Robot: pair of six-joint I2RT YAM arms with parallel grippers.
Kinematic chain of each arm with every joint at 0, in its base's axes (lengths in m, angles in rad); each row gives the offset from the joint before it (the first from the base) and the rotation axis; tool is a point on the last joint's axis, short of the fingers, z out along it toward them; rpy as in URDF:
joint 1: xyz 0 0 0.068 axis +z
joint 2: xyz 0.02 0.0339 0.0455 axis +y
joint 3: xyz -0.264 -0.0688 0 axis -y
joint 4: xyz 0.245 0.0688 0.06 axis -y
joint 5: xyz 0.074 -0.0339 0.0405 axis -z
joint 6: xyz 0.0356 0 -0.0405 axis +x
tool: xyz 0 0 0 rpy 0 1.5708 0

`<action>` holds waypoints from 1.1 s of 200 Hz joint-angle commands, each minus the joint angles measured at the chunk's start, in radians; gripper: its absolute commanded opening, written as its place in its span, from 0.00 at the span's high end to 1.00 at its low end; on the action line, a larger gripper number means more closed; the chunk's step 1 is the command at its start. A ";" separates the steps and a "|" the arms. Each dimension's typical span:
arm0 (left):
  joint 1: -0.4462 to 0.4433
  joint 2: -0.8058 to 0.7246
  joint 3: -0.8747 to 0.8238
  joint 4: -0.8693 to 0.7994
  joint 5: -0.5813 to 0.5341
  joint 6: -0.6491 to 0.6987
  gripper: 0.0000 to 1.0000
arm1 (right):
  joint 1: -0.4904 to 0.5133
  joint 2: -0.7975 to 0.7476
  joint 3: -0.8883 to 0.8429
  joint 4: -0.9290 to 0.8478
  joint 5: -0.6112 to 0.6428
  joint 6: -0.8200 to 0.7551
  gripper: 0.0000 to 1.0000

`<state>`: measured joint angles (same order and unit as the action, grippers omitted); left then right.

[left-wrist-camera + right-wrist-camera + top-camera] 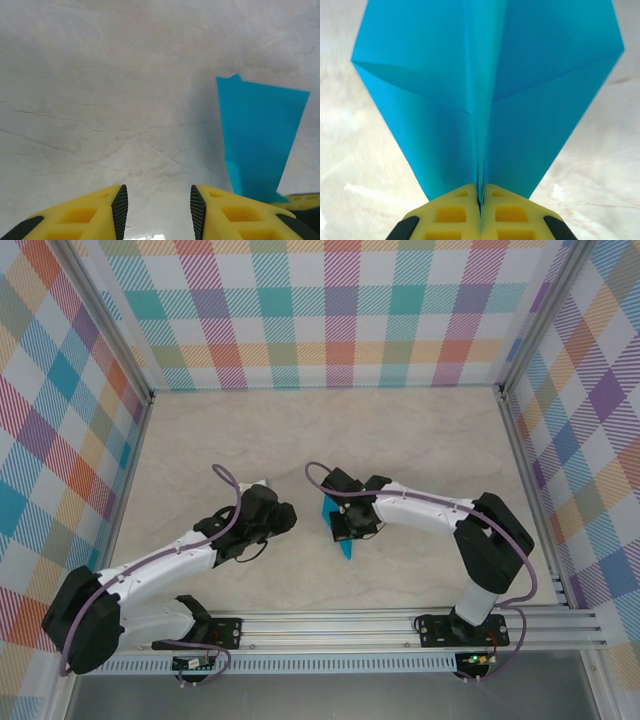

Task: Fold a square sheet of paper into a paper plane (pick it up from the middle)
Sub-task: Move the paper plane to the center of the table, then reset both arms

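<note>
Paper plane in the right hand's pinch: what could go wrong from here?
The right hand grips the paper plane only at the narrow end of its centre crease; thin paper may slip or tear.
The left hand, open and empty, sits close beside the plane and could crumple a wing.

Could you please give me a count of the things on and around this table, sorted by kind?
Teal-blue paper plane: 1
End effectors: 2, the left end effector and the right end effector
Table: 1
Total: 4
</note>
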<state>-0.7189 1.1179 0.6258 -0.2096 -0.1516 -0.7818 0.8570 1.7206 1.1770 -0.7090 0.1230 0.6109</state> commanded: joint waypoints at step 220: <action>0.000 -0.232 0.026 -0.339 -0.602 0.121 0.20 | -0.163 -0.257 0.191 -0.247 0.621 -0.052 0.16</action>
<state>-0.7189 0.8963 0.6048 -0.4984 -0.5087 -0.7403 0.7612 1.6234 1.4845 -0.9195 0.4370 0.6067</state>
